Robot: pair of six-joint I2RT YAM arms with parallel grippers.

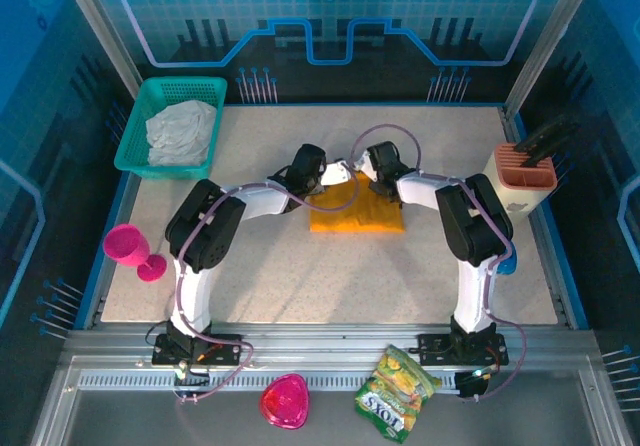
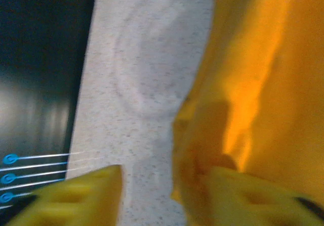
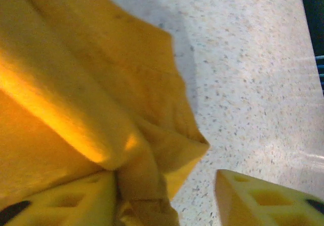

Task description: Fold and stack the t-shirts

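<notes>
The shirt (image 1: 357,214) lies folded into a rough rectangle at the middle of the surface (image 1: 260,281). Both arms reach in over its 12 o'clock edge and hide part of that edge from above.

The left pincer (image 1: 338,174) hangs at the shirt's 11 o'clock corner. In the left wrist view its yellow fingers (image 2: 76,195) stand apart and grasp nothing; bare surface and the shirt's rumpled edge lie between them, the cloth against one finger.

The right pincer (image 1: 366,164) hangs well apart from the left one, at the shirt's 1 o'clock corner. It too is unclenched. In the right wrist view a hanging fold of the shirt (image 3: 91,99) rests against one finger (image 3: 66,200), while the other finger stands clear over speckled surface.

From the shirt:
- A teal basket (image 1: 135,141) holding pale cloth (image 1: 182,133) is at 10 o'clock.
- A pink goblet (image 1: 135,251) is at 8 o'clock, near the left arm's elbow.
- A peach-topped holder (image 1: 525,181) with dark handles is at 2 o'clock.
- A pink bowl (image 1: 285,403) is at 7 o'clock, on the near rail.
- A green snack bag (image 1: 398,391) is at 6 o'clock, also on the rail.
</notes>
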